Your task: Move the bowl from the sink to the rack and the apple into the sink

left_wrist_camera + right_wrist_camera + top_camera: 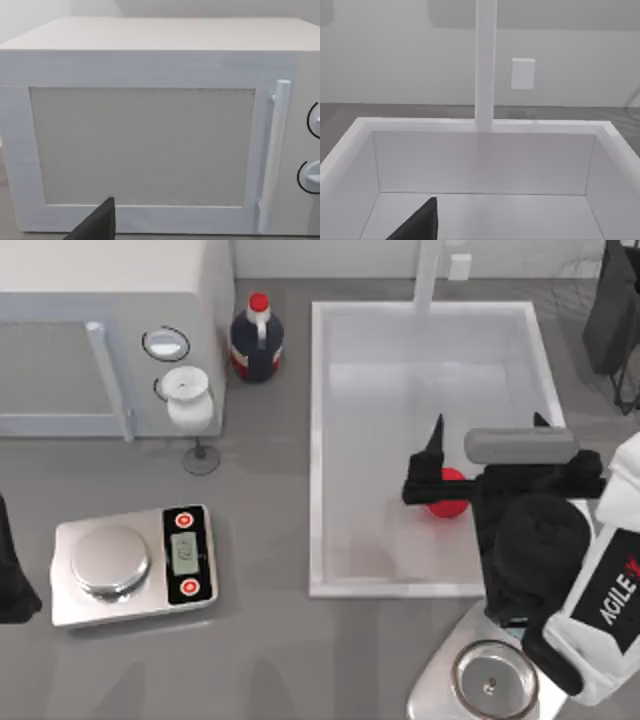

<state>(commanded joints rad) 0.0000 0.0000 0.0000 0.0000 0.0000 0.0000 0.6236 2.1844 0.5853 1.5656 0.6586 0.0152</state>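
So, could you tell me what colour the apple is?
Bright red, plain; the apple shows best in the top view.

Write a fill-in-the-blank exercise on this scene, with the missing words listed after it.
1. The apple is in the white ____.
2. The ____ arm's gripper is at the apple.
3. The dark bottle has a ____ cap.
4. The bottle stands between the sink and the ____.

Missing words: sink; right; red; microwave
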